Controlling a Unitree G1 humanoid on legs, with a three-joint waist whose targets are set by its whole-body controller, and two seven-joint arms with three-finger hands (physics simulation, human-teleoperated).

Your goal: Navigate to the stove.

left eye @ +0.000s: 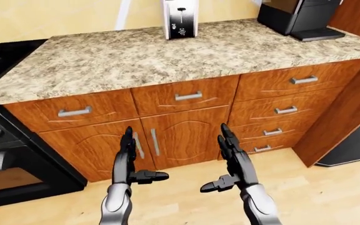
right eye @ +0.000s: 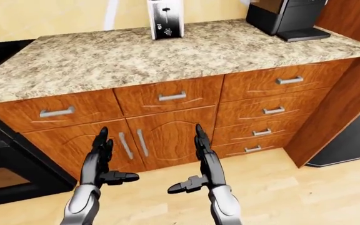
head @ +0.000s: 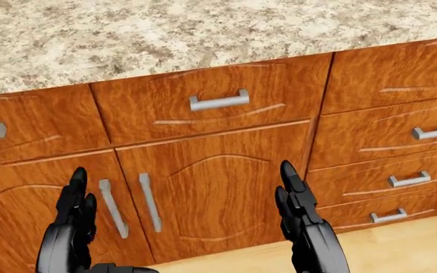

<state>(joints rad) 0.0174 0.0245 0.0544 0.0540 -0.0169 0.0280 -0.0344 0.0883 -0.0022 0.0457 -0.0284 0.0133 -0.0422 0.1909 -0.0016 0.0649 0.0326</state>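
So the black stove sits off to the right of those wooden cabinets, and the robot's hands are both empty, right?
Not quite: the black stove sits at the left of the reddish-brown wooden cabinets, as the left-eye view shows. Both the left hand and right hand are indeed empty.

Two slim black three-finger hands, left hand (left eye: 132, 161) and right hand (left eye: 232, 161), on rounded glossy grey forearms.
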